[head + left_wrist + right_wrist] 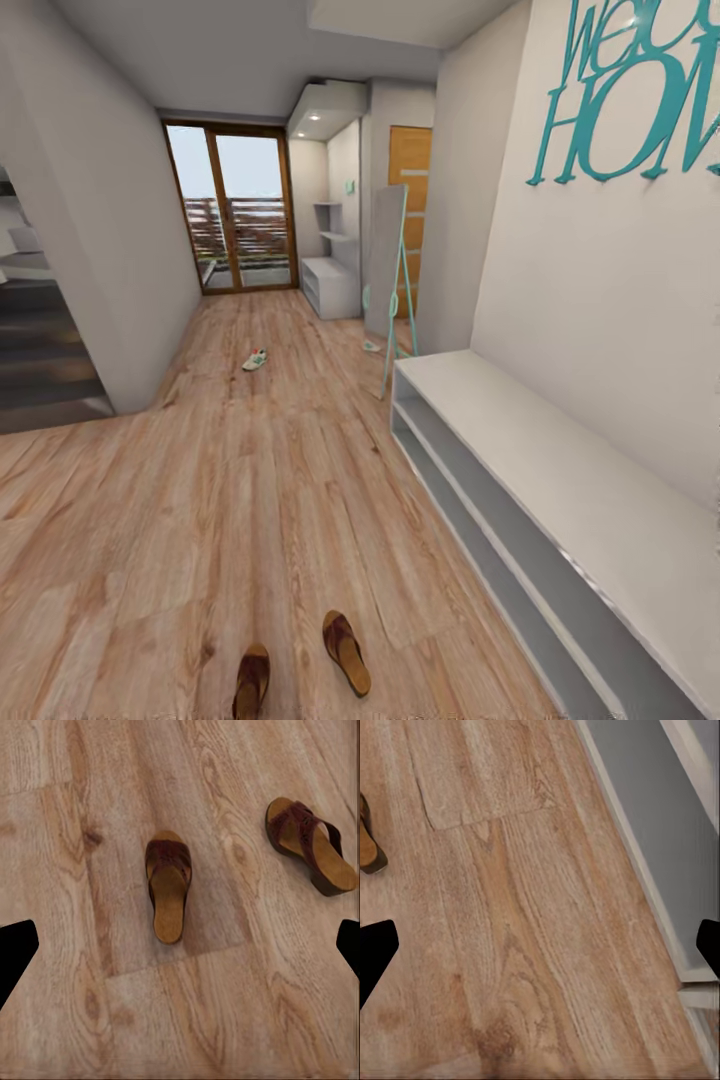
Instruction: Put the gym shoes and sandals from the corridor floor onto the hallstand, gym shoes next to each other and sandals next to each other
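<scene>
two sandals [300,660] on floor [200,500], left of shelf unit [560,480].

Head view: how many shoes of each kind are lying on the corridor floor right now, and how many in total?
Brown sandals: 2, one and the other, close together near the bottom edge.
White gym shoes: 1, further down the corridor floor.
Total: 3 shoes, all on the floor; none sits on the grey shoe rack.

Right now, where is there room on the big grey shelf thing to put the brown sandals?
The long light-grey bench top below the teal wall lettering is bare end to end, and the open tiers under it look bare too. The two dark brown leather sandals lie on the wood-plank floor.
</scene>
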Robot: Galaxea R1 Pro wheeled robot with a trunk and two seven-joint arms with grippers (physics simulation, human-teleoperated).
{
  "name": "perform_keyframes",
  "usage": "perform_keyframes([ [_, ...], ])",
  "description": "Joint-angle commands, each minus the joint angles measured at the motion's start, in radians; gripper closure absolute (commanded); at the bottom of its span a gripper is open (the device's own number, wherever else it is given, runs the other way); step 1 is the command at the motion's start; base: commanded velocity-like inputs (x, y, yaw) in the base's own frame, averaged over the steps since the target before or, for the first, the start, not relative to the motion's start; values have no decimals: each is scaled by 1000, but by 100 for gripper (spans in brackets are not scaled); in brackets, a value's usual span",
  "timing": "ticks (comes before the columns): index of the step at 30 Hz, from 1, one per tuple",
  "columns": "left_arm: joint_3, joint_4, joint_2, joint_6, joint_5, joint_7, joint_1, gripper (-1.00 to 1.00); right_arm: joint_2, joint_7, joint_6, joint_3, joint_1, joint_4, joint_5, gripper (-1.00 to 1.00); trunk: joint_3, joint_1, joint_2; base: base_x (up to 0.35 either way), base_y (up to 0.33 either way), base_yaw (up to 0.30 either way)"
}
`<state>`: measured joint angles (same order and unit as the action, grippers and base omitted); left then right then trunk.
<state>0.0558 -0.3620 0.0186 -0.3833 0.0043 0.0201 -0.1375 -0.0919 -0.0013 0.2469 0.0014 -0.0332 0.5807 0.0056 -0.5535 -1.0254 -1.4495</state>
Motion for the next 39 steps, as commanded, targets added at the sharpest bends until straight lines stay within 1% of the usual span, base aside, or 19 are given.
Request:
perform_keyframes([
  [1, 1, 1, 0, -3, 0, 1, -1, -100, 0, 0, 3, 0, -1, -1, 1, -100, -3, 0, 0, -192, -218, 44],
  [9, 1, 0, 0, -2, 0, 1, -1, -100, 0, 0, 3, 0, -1, -1, 1, -100, -15, 0, 0, -194, -181, 67],
  [17, 2, -5, -1, 0, -2, 1, -1, -100, 0, 3, 3, 0, -1, 0, 0, -100, -23, 0, 0, -50, -39, 48],
  [23, -2, -15, -2, 2, -12, -1, -13, -100, -1, -3, 2, -1, -1, 27, -1, -100, -23, 0, 0, -5, -4, 5],
  [27, -3, -29, 1, 7, -13, -1, -31, -100, -5, -3, 1, -1, -3, 81, 0, -100, -24, 0, 0, -2, -1, 2],
  [33, -2, -50, 8, 17, -12, -5, -115, -100, -10, -3, -14, -4, -8, 251, 2, -100, -24, 0, 0, 0, 0, 0],
  [36, -2, -53, 10, 32, -13, -6, -156, -100, -11, -3, -42, -5, -15, 330, 3, -100, -24, 0, 0, 0, 0, 0],
  [39, -2, -55, 11, 66, -13, -9, -193, -100, -11, -3, -93, -6, -30, 405, 3, -100, -24, 0, 0, 0, 0, 0],
])
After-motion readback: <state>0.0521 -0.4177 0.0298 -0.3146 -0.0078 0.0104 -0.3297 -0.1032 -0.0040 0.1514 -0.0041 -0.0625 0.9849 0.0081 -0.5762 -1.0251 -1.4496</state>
